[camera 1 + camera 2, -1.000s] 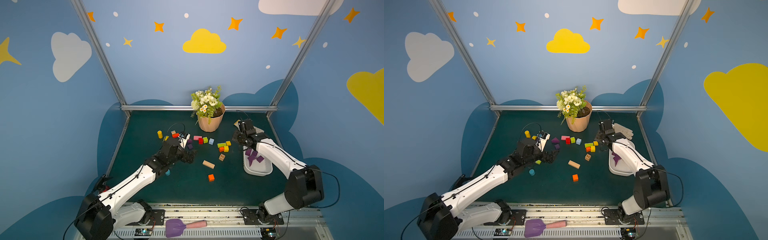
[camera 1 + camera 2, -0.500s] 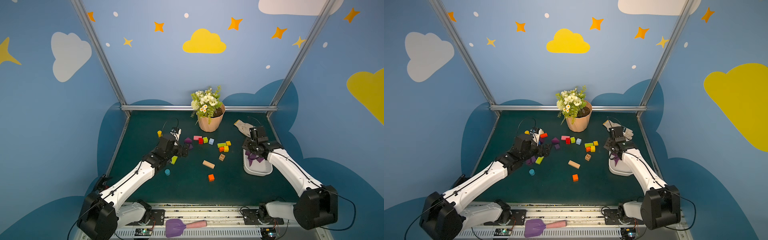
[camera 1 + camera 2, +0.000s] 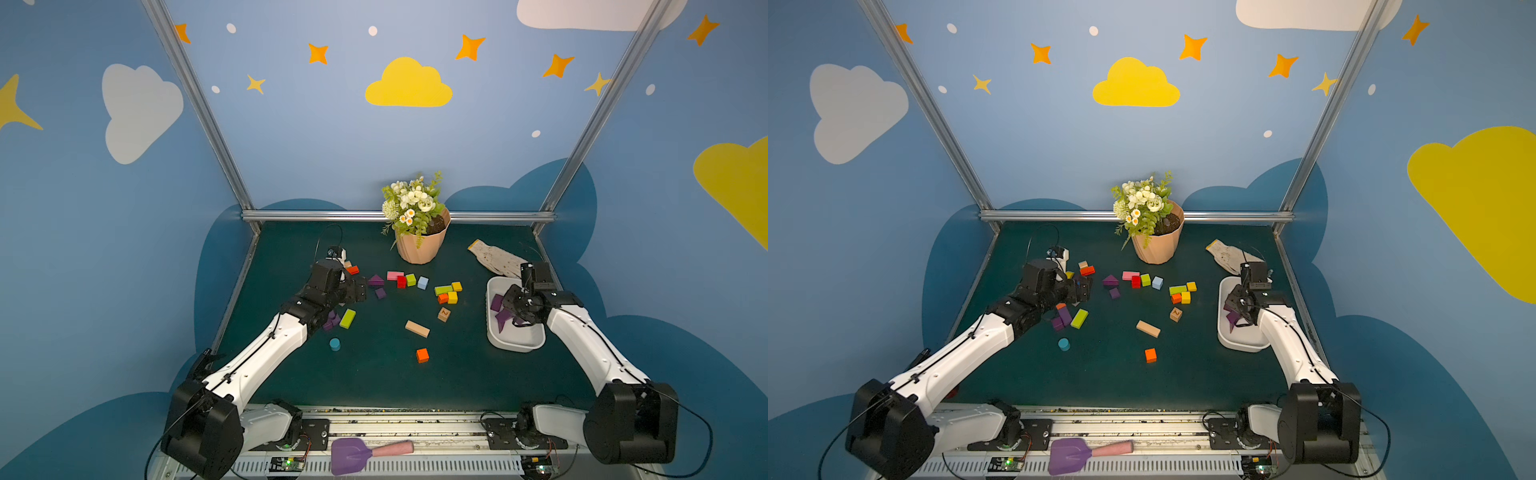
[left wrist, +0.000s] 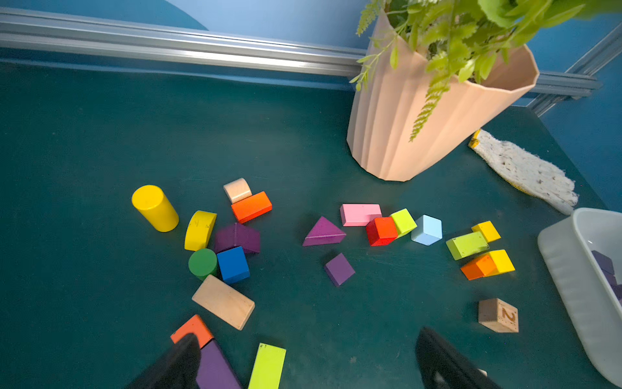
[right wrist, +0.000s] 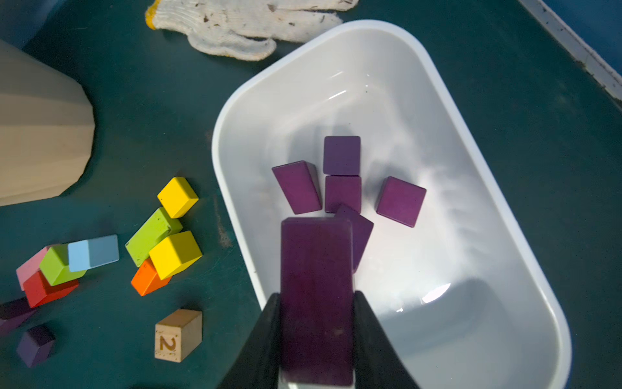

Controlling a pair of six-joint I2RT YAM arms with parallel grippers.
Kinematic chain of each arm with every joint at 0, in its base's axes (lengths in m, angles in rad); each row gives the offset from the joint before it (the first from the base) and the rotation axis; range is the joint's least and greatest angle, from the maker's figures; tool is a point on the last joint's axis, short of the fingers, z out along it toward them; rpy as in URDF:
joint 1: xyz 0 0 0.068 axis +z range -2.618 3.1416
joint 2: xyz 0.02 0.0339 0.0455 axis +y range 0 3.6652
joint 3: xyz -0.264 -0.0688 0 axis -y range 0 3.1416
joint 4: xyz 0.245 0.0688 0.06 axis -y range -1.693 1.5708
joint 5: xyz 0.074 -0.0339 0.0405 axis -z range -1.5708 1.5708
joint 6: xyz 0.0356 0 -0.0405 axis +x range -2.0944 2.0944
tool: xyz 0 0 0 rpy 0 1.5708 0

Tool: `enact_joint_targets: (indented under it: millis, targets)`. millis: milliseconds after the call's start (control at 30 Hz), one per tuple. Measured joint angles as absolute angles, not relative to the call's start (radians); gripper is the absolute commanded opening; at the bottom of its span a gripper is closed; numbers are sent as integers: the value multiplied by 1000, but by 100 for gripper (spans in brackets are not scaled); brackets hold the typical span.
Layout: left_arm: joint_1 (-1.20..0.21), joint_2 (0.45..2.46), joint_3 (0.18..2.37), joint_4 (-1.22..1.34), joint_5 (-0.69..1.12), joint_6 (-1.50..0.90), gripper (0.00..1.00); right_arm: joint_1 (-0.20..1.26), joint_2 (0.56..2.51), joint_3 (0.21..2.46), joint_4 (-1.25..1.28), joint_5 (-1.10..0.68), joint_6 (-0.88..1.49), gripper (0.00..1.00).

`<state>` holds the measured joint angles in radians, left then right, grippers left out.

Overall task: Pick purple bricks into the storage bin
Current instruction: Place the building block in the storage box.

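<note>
1. Purple oblong brick (image 5: 316, 262) is clamped in the right gripper (image 5: 317, 303) over the white storage bin (image 5: 370, 84), where five purple bricks (image 5: 341, 155) already lie.
2. Dropping is judged the step in hand; only a release is needed.
3. Left gripper (image 4: 306, 340) is spread wide and empty, near a purple wedge (image 4: 323, 232) and purple cube (image 4: 339, 268) left on the green table (image 4: 101, 134).

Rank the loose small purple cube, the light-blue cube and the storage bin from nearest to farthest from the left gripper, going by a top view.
From the left gripper, in a top view:
1. The small purple cube: just beyond the open jaws.
2. The light-blue cube: in the row of blocks in front of the flowerpot.
3. The storage bin: far across, on the robot's right side.
</note>
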<state>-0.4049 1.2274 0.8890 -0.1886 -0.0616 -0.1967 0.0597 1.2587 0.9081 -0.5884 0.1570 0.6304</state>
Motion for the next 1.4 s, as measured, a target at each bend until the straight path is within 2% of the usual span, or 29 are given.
enact_joint_targets:
  millis: [433,933,1067,1200,1400]
  targets:
    - [-373,1242,892,-199,-62,-218,100,-92,1360,894,-548,75,622,28]
    - [-358,1252,892,-203,-61,-218,100,-142,1550,947,-520,47,601,30]
    - [-355,1264,892,-204,-61,-219,100,-144,1582,983,-522,46,599,37]
    - [-353,1271,892,-207,-61,-220,100,-147,1586,999,-530,44,595,47]
    - [-349,1274,894,-208,-59,-221,100,-149,1586,1018,-543,44,590,52]
